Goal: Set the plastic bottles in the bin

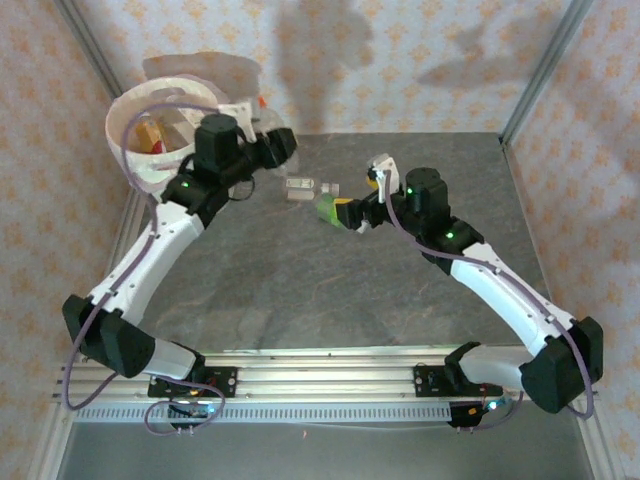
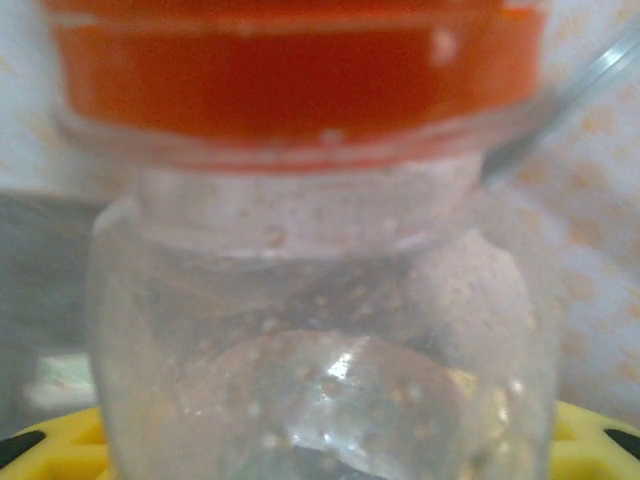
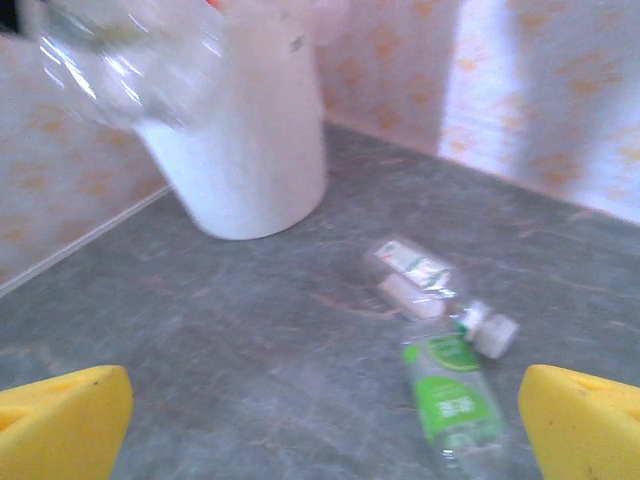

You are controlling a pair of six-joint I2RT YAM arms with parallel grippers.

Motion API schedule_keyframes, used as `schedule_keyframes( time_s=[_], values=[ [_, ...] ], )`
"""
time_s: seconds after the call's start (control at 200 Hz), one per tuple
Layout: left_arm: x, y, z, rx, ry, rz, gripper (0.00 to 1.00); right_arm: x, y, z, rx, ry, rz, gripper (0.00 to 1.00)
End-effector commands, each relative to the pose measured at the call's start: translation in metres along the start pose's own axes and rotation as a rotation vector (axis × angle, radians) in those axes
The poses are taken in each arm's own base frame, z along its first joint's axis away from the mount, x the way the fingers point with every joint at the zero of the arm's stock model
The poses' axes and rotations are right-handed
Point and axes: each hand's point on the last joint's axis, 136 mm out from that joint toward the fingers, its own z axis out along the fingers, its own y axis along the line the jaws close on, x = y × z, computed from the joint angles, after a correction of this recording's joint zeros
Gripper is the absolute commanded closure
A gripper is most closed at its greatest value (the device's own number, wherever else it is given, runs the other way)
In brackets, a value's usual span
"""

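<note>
Left wrist: orange-capped bottle [image 2: 320, 330] sits clamped between the left end effector's [image 2: 320, 452] yellow fingers [image 2: 592, 442].

arms [image 1: 150, 255]: white links, black joints | LEDs [image 1: 184, 184]: green | cables [image 1: 68, 380]: purple-grey | tool pads [image 3: 60, 420]: yellow

No text can be read in any view. Lower right of the right wrist view: the green-labelled bottle [image 3: 447, 395] carries white marks on its green label, too blurred to read. Just above it, the small clear bottle [image 3: 412, 268] has a label with green and red print, illegible. Upper centre: the bin [image 3: 250, 170] shows a small dark mark near its rim, not decipherable. Left wrist view: the orange-capped bottle [image 2: 320, 350] is blurred, with no readable lettering.
</note>
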Motion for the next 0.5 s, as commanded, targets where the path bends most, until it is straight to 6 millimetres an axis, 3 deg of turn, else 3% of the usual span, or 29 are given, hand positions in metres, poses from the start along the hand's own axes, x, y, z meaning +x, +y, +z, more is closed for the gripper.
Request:
schedule_keyframes(
  time_s=[0.0, 0.12, 0.25, 0.495],
  values=[
    [-0.052, 0.047, -0.049, -0.373, -0.131, 0.156, 0.43, 0.000, -0.033, -0.011, 0.209, -0.024, 0.017, 0.01],
    [-0.094, 0.080, -0.071, -0.581, -0.232, 0.190, 0.43, 0.002, -0.049, -0.016, 0.307, -0.028, 0.051, 0.01],
    [-0.129, 0.106, -0.075, -0.736, -0.305, 0.278, 0.43, 0.001, -0.058, -0.019, 0.357, -0.037, 0.075, 0.01],
    [-0.162, 0.167, -0.070, -0.895, -0.303, 0.307, 0.43, 0.003, -0.058, -0.023, 0.366, -0.023, 0.087, 0.01]
  ],
)
